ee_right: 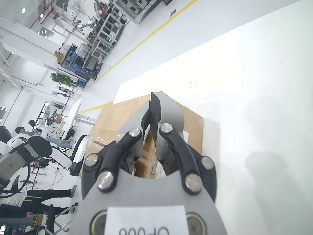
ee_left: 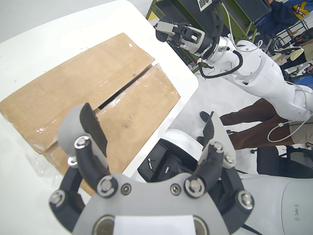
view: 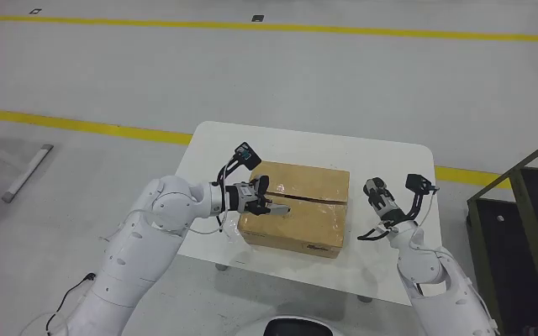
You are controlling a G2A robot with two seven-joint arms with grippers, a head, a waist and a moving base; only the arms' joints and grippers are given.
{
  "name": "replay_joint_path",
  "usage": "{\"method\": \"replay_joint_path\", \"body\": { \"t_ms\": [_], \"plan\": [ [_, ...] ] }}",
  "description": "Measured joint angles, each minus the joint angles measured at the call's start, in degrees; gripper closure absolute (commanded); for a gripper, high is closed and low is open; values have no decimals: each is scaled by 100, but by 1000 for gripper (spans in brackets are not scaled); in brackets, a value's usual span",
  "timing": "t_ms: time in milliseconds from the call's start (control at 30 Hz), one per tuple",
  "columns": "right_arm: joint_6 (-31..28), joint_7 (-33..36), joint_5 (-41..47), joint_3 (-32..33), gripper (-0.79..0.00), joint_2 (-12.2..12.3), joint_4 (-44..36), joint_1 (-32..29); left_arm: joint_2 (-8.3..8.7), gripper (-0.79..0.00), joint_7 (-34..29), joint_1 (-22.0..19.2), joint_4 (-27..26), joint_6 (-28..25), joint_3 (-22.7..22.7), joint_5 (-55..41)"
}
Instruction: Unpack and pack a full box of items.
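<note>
Well, the cardboard box (view: 296, 210) in the middle of the table (view: 378, 160) looks stiff and tape-slick, so I'd pry its centre seam (view: 309, 198) with my wide-spread, empty left gripper (view: 262, 202), the right gripper (view: 376, 191) pinched together, empty.

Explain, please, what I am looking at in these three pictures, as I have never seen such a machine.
This is a two-armed robot at a white table. One picture looks down from above its arms; the others come from wrist cameras. On the table lies a cardboard box, flaps closed. The left gripper is open at one end of its seam; the right gripper is shut beside the box. Neither holds anything.
</note>
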Motion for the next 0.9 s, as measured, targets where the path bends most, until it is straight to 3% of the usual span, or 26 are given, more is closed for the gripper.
{"method": "replay_joint_path", "body": {
  "t_ms": [167, 367, 567, 700, 900],
  "plan": [
    [-79, -222, -222, -12, 0, -3, -19, -39, 0, -785, 4, 2, -5, 0, 3, 3],
    [-617, -1422, -1136, -6, 0, -19, 17, -238, -78, -785, -29, -391, 10, -39, 438, 629],
    [-712, -2311, -1816, -12, 0, -48, 128, -382, -328, -785, -88, -1168, 640, 62, 1313, 1331],
    [-685, -2415, -1890, -28, 0, -75, 181, -398, -544, -785, 119, -1627, 1086, 177, 1914, 1990],
    [-639, -2436, -1902, -20, 0, -111, 227, -403, -809, -785, 430, -1956, 1525, 323, 2542, 2775]
  ]
}}
